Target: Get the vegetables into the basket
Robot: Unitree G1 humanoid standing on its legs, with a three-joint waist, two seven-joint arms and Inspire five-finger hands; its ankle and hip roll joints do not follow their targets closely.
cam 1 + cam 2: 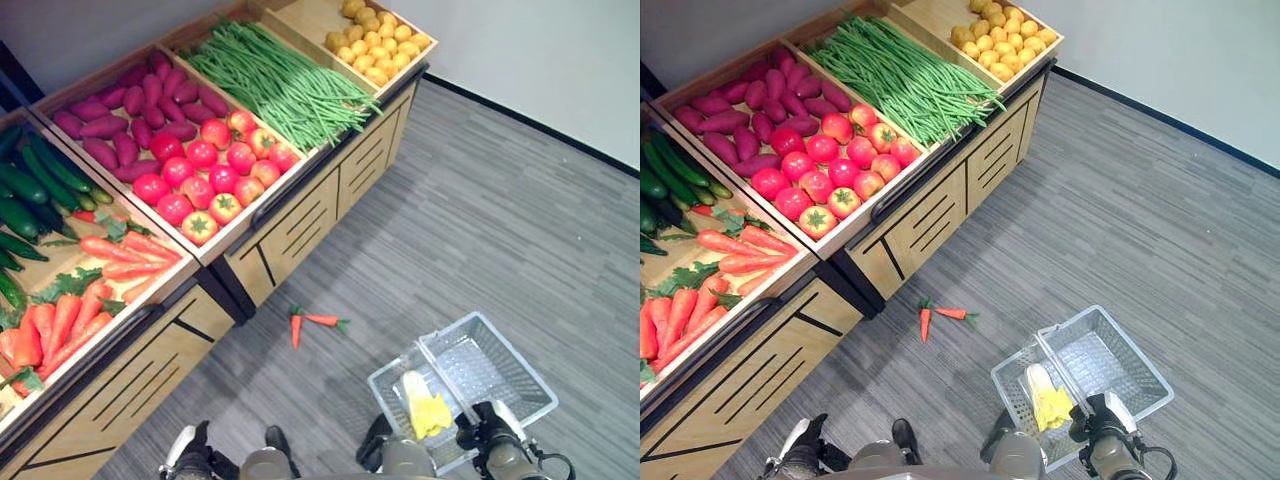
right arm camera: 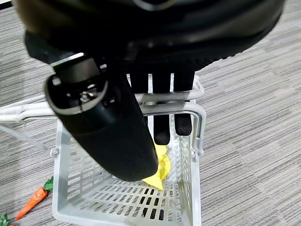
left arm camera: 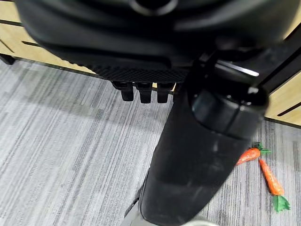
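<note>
The right robot hand point(image 2: 162, 101), at the lower right of the left eye view, has its fingers hooked over the pale handle of the white perforated plastic basket point(image 1: 505, 365), which sits on the grey striped floor point(image 1: 470, 220). In the right wrist view the fingers curl round the handle bar, so the hand is clamped on the basket. One pale-stemmed cabbage with yellow leaves already lies inside, toward the lower end of the basket.

The left robot hand point(image 3: 141, 92) shows at the lower left of the left eye view, near the wooden display stand point(image 1: 300, 225). In its wrist view the fingers hang short and relaxed, holding nothing.

Two small orange carrots with green tops point(image 1: 310, 322) lie on the floor at the centre of the frame, between the stand and the basket and well apart from both hands. On the stand, from the upper right to the lower left, sit yellow potatoes point(image 1: 375, 40), green beans point(image 1: 275, 80), red tomatoes point(image 1: 210, 175), purple sweet potatoes point(image 1: 130, 115), dark cucumbers point(image 1: 35, 185) and more carrots point(image 1: 80, 290).

The step in hand looks like carrying the basket while gathering. The next move probably calls for the free left hand to reach down to the dropped carrots, or up to a bin, then over the basket's open top.

No brand, label or writing can be read.
</note>
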